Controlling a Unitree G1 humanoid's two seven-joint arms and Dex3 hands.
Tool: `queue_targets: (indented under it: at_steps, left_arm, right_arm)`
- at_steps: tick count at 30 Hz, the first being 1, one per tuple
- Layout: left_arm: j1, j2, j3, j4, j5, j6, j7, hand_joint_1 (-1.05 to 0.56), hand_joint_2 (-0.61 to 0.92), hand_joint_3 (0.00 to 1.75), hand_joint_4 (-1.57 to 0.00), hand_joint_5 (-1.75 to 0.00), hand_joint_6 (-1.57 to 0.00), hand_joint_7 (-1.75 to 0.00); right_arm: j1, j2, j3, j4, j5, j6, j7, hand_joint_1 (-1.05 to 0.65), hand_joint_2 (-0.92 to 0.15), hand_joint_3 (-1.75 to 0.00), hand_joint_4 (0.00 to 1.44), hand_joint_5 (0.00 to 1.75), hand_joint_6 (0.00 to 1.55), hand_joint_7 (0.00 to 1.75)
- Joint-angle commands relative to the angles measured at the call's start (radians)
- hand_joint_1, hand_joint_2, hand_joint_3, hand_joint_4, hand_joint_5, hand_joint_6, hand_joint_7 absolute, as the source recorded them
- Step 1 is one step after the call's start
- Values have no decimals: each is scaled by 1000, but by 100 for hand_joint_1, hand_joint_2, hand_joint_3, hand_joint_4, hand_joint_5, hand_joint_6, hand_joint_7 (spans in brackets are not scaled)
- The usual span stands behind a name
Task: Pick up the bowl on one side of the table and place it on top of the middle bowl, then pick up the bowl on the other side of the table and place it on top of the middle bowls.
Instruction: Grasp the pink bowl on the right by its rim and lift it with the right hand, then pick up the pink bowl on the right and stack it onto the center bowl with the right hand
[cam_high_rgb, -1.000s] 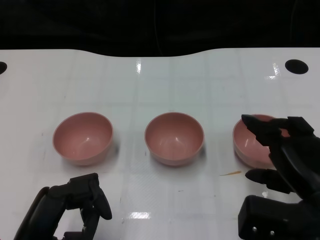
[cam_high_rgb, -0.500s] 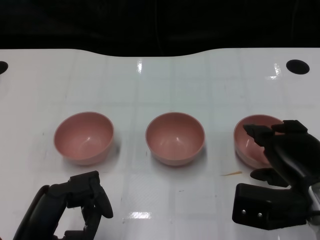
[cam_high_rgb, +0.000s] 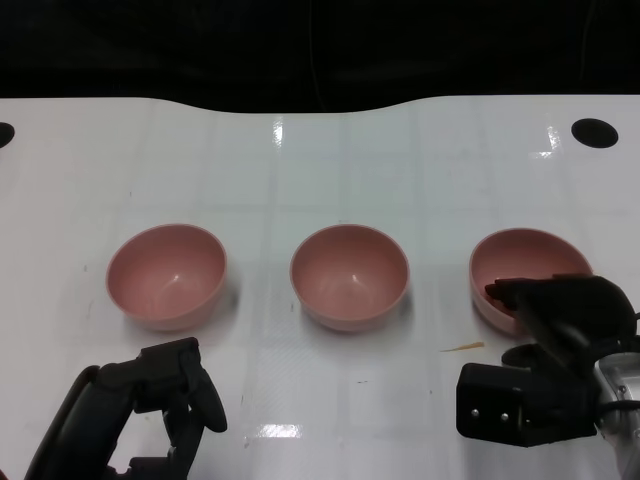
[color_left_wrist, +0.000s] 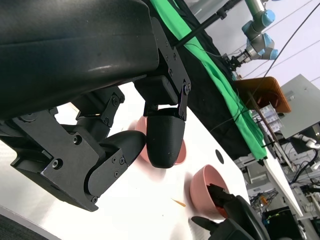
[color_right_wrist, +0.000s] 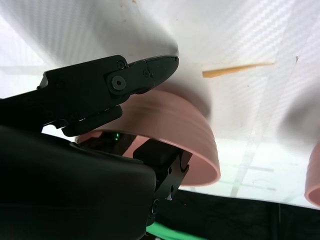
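Head view, left to right: left hand (cam_high_rgb: 150, 405) idles, fingers curled on nothing; left bowl (cam_high_rgb: 166, 275) and middle bowl (cam_high_rgb: 349, 275) sit untouched on the tabletop (cam_high_rgb: 320, 170); right hand (cam_high_rgb: 545, 345) has dropped, fingers now bracketing the right bowl's (cam_high_rgb: 520, 268) near rim, lift not begun.

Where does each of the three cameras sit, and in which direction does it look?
Head view: high on the robot, looking down at the table with three bowls; both hands show, left hand and right hand.
Left wrist view: behind the left hand, looking across the table toward the right bowl.
Right wrist view: behind the right hand, close to the right bowl.
All three views share the right bowl and the right hand.
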Motion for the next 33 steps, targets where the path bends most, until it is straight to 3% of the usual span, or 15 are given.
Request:
queue_targets:
  at_steps: [1,4,7,9,10,11,14,15,17,22,23,25,26,29,33]
  left_arm:
    - [13,7,1,-25,9,9,4,-10,37,141,-88,-168,-81,-151]
    - [17,11,4,-30,14,9,3,-10,37,142,-88,-169,-80,-152]
    - [19,10,3,-34,22,12,5,-10,36,143,-88,-170,-80,-151]
    - [21,7,2,-38,16,14,3,-10,35,144,-88,-170,-80,-151]
    - [22,6,2,-40,11,15,2,-9,35,144,-88,-170,-81,-151]
    - [23,5,3,-41,6,16,0,-9,35,145,-88,-170,-81,-151]
    - [20,5,5,-38,-4,23,-1,-9,36,142,-87,-167,-80,-152]
    - [19,5,5,-39,-4,26,-1,-9,37,142,-87,-167,-80,-152]
    - [18,5,4,-40,-4,30,0,-9,37,141,-87,-166,-80,-153]
    - [7,5,4,-29,3,28,4,-9,38,140,-87,-166,-79,-153]
    - [-2,4,4,-21,8,25,8,-9,37,141,-87,-166,-79,-153]
    - [-11,3,5,-12,14,22,11,-9,37,142,-87,-166,-79,-152]
    - [-13,1,4,-9,15,23,13,-9,36,143,-88,-166,-80,-152]
    - [-14,4,9,-14,5,28,7,-9,36,144,-88,-166,-80,-150]
    - [-19,10,23,-19,10,33,11,-10,40,141,-87,-170,-78,-153]
  right_arm:
    - [-13,-8,-14,57,45,-83,-123,-24,-91,-6,90,67,98,13]
    - [-25,-13,-14,82,66,-129,-181,-15,-91,-13,86,144,121,17]
    - [-38,-20,-12,104,62,-155,-249,-20,-92,-16,92,171,125,18]
    - [-43,-24,-14,112,66,-175,-281,-23,-92,-19,94,174,123,34]
    - [-45,-26,-14,115,69,-183,-290,-23,-92,-19,94,174,102,80]
    - [-48,-28,-16,112,72,-186,-295,-23,-92,-19,95,174,93,98]
    - [-58,-36,-19,97,74,-195,-305,-23,-91,-13,94,175,83,114]
    - [-61,-38,-19,92,72,-192,-303,-25,-90,-9,93,175,89,88]
    - [-63,-40,-18,87,70,-187,-299,-26,-90,-5,93,175,96,66]
    - [-69,-41,-21,73,75,-199,-307,-27,-90,-4,93,175,100,57]
    - [-74,-41,-24,62,77,-208,-314,-23,-89,-12,95,175,92,108]
    - [-78,-41,-27,51,79,-217,-319,-21,-87,-20,96,175,83,145]
    - [-79,-40,-31,20,80,-228,-327,-21,-86,-25,96,175,81,153]
    - [-96,-43,-42,-66,83,-247,-309,-18,-54,-91,97,175,74,172]
    - [-118,-25,-56,-113,110,-260,-271,-18,-41,-120,99,175,76,175]
